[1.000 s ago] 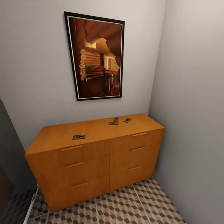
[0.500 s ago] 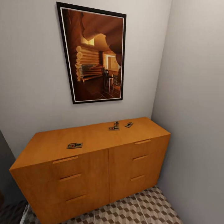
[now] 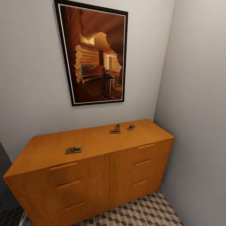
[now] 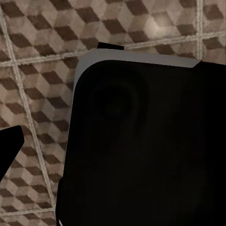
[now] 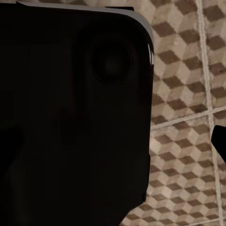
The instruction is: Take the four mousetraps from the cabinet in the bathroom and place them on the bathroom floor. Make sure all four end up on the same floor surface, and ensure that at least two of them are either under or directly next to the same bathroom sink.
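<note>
The orange-brown cabinet (image 3: 94,179) stands against the back wall in the head view. All the mousetraps lie on its flat top. One mousetrap (image 3: 73,150) sits near the front left. Two more, a flat one (image 3: 114,131) and one just behind it (image 3: 117,126), lie close together near the middle back. A further mousetrap (image 3: 131,127) lies to their right. The cube-patterned bathroom floor (image 3: 141,212) shows below the cabinet and in both wrist views (image 4: 42,56) (image 5: 188,117). A dark sliver, perhaps a fingertip (image 4: 7,150), sits at the left wrist view's edge, and a similar sliver (image 5: 220,139) in the right wrist view. The sink is out of view.
A large black-framed picture (image 3: 94,56) hangs on the wall above the cabinet. A grey side wall (image 3: 197,110) closes in right beside the cabinet's right end. A big black body of the robot (image 4: 141,150) (image 5: 70,117) blocks much of both wrist views.
The whole head picture has shifted: the camera has come closer, so the cabinet looks larger and lower. The mousetraps have not moved on the cabinet top.
</note>
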You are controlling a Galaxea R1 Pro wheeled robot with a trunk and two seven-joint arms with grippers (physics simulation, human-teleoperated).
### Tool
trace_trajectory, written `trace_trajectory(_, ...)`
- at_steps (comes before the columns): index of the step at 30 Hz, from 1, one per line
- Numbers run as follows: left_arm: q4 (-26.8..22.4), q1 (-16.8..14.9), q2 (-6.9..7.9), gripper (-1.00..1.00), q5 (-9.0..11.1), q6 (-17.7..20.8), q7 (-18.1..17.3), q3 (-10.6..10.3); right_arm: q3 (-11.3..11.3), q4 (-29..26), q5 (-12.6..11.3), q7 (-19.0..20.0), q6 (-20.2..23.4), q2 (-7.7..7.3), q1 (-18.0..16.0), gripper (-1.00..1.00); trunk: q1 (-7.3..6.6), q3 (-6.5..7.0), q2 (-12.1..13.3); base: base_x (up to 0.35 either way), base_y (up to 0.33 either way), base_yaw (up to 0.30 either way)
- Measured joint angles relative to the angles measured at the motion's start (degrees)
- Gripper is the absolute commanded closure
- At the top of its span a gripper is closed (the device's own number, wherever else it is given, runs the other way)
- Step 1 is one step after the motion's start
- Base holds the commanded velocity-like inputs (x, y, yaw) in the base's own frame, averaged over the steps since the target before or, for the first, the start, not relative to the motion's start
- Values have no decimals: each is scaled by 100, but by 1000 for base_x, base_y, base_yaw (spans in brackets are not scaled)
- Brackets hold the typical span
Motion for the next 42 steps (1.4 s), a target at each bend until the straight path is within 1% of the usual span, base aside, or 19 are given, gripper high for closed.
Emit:
trace_trajectory(35, 0, 0, 0, -100, -3, 0, 0, 0, 0, 0, 0, 2, 0, 1, -1, -100, 0, 0, 0, 3, 0, 0)
trace_trajectory(42, 0, 0, 7, -100, -2, 0, 0, 0, 0, 0, 0, 3, 0, 3, -1, -100, -1, 0, 0, 104, 0, 0)
